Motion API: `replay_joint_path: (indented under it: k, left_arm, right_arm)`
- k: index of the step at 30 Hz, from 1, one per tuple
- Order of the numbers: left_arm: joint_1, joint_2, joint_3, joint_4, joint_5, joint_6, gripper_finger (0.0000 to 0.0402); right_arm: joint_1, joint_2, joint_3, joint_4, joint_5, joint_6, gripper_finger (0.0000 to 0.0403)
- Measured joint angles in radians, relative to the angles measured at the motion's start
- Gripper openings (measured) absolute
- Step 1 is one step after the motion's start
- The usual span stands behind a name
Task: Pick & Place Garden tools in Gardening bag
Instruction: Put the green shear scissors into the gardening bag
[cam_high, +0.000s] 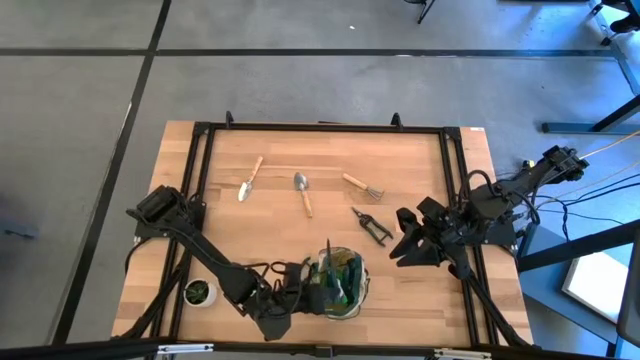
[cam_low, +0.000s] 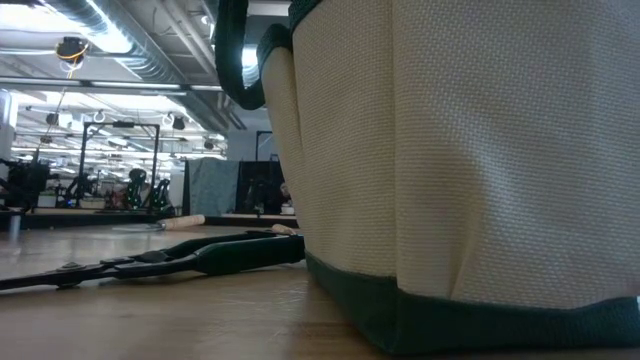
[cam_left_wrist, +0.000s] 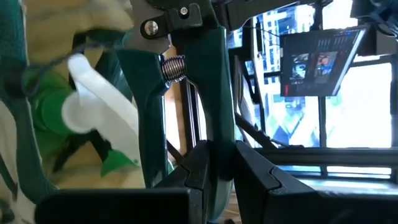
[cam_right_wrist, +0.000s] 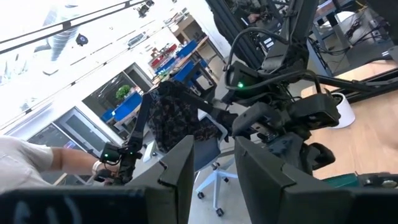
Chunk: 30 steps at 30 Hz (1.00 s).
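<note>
The gardening bag (cam_high: 356, 298), olive and khaki, stands near the table's front edge and fills the right of the low view (cam_low: 480, 160). A green spray bottle with a white trigger (cam_left_wrist: 93, 106) lies inside it. My left gripper (cam_high: 310, 290) is at the bag's left side, shut on green-handled shears (cam_left_wrist: 186, 68). Two wooden-handled trowels (cam_high: 250, 180) (cam_high: 303, 193), a fork (cam_high: 362, 186) and dark pruning shears (cam_high: 372, 226) lie flat on the table. My right gripper (cam_high: 412, 250) hovers open to the right of the dark shears, holding nothing. My left gripper pinches one green handle of the shears (cam_left_wrist: 217, 134) between its two fingers (cam_left_wrist: 199, 168). The fingers come roughly level from the table's left and lie along the handle. The spring (cam_left_wrist: 174, 65) and pivot bolt stand out beyond them over the bag's opening. The blades are out of the left wrist view.
A small potted plant (cam_high: 200, 292) stands at the front left, beside my left arm. A black metal frame (cam_high: 320, 127) runs round the table. Bare wood lies between the bag and the row of tools.
</note>
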<state>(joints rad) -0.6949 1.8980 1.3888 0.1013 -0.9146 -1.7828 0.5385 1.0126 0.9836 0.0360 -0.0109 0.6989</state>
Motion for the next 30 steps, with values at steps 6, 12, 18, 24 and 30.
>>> replay_joint_path:
  k: [6,12,18,24,30]
  left_arm:
    - [-0.004,0.0,0.0,-0.055,0.006,-0.075,0.0038]
    - [-0.029,-0.001,0.0,-0.198,0.015,-0.212,0.0038]
    - [-0.031,-0.001,0.0,-0.176,0.029,-0.163,0.0038]
    - [-0.014,-0.001,0.0,-0.134,0.069,-0.05,0.0038]
    - [-0.009,-0.001,0.0,-0.118,0.122,-0.075,0.0038]
  right_arm:
    - [0.0,0.0,0.0,0.0,0.0,0.0,0.0117]
    - [0.0,0.0,0.0,0.0,0.0,0.0,0.0117]
    - [0.0,0.0,0.0,-0.001,0.0,-0.004,0.0117]
    - [-0.001,0.0,0.0,-0.002,0.0,-0.007,0.0117]
    - [-0.001,0.0,0.0,-0.002,0.0,-0.007,0.0116]
